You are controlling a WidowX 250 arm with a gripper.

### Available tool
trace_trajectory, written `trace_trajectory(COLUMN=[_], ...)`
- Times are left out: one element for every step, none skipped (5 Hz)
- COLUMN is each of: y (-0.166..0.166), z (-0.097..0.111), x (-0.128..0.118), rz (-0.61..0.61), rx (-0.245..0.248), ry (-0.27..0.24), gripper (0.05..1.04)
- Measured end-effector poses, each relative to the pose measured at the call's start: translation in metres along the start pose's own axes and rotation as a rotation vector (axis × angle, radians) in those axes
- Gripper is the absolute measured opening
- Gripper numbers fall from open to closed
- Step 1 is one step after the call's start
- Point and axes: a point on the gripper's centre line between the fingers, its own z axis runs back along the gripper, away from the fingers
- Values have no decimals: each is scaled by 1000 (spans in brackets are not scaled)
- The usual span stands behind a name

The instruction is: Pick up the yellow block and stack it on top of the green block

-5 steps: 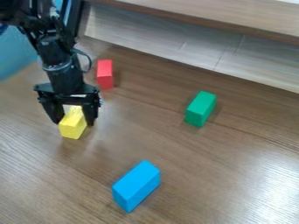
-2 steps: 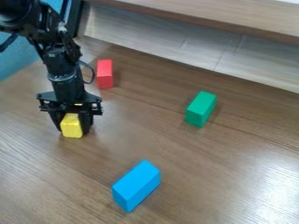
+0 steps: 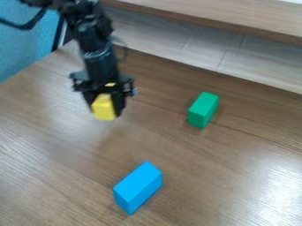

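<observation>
In the camera view, your black arm [image 3: 97,50] comes in from the upper left, and its hand [image 3: 107,111] hangs over the upper-left part of the tabletop [image 3: 65,150]. You have the hand closed around a yellow block [image 3: 103,108], with one finger against each side of it. The block's lower end sticks out between the fingers and faces the camera. Its long axis seems to run from that end up and back into the hand, where the fingers and crosspiece cover much of it; a bit of yellow shows through the gap above. The block looks raised from the wood.

To the right of your hand, well apart from it, a green block [image 3: 202,110] lies nearer the tabletop's far edge. Its long axis runs from lower left to upper right, with the narrow end turned toward the camera. Closer to the camera, below both, you have a blue block [image 3: 137,187] lying with its long axis on a similar slant, its near end pointing to the lower left. Beyond the far edge stands a pale panel [image 3: 206,55], under a wooden ledge [image 3: 236,20]; past the left edge is a blue surface [image 3: 24,50].
</observation>
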Motion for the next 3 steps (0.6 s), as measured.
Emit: trace_trajectory(y=[-26,-51,-69], z=[15,27,18], x=[16,32,44], rz=[-51,-104,-148], rx=[-21,-41,-55], ry=[-27,-56,-41], gripper=[602,602,602])
